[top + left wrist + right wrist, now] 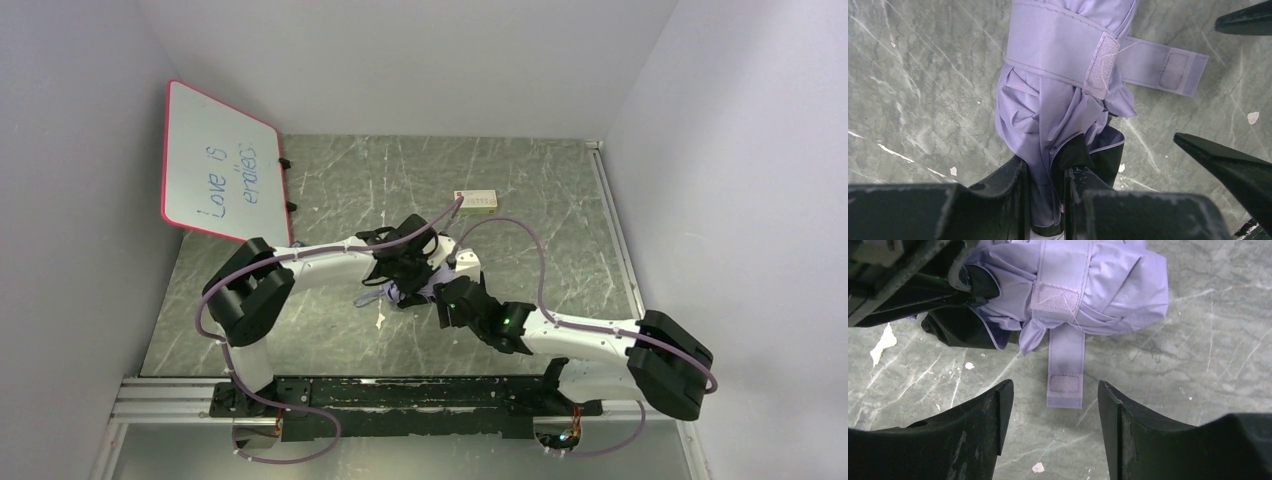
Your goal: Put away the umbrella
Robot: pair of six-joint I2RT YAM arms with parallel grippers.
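Observation:
The umbrella (1058,100) is folded into a lavender bundle lying on the table, with its strap wrapped round it. My left gripper (1045,175) is shut on the umbrella's gathered fabric end. The strap's loose tab (1065,375) lies flat on the table, pointing toward my right gripper (1055,390). That gripper stands open just short of the tab, holding nothing. In the top view both grippers meet over the umbrella (412,290) at the table's middle, and it is mostly hidden under them.
A red-framed whiteboard (218,165) leans at the back left. A small white box (477,202) lies at the back centre. Small white scraps (883,342) dot the grey marbled table (330,180). Walls close in on three sides.

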